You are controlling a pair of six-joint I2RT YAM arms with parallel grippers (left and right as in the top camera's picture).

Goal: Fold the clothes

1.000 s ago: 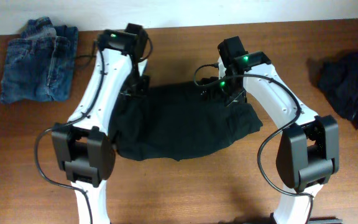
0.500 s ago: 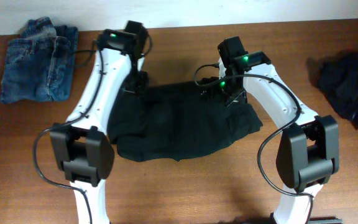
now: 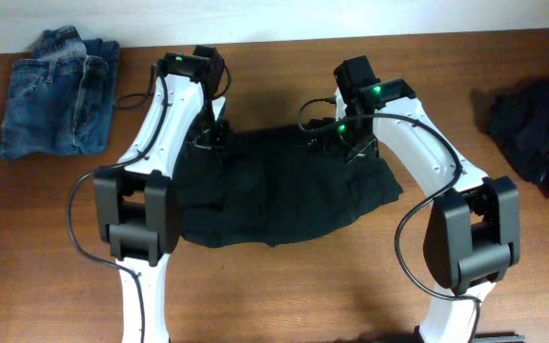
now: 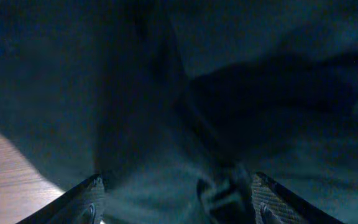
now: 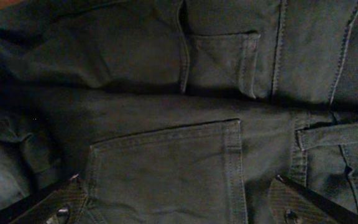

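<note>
Black trousers (image 3: pixel 274 191) lie spread across the middle of the table. My left gripper (image 3: pixel 211 136) is open, low over their far left edge; the left wrist view shows dark cloth (image 4: pixel 185 106) between its spread fingers (image 4: pixel 178 208) and a strip of wood at the left. My right gripper (image 3: pixel 339 141) is open over the far right edge; the right wrist view shows back pockets and seams (image 5: pixel 173 168) between its spread fingers (image 5: pixel 178 208). Neither gripper holds cloth.
Folded blue jeans (image 3: pixel 60 90) lie at the far left corner. A crumpled dark garment (image 3: pixel 534 129) lies at the far right. The wall runs along the table's back edge.
My left arm has come down a little toward the trousers' far edge, and the cloth's left edge has moved slightly. The right arm has not moved.
</note>
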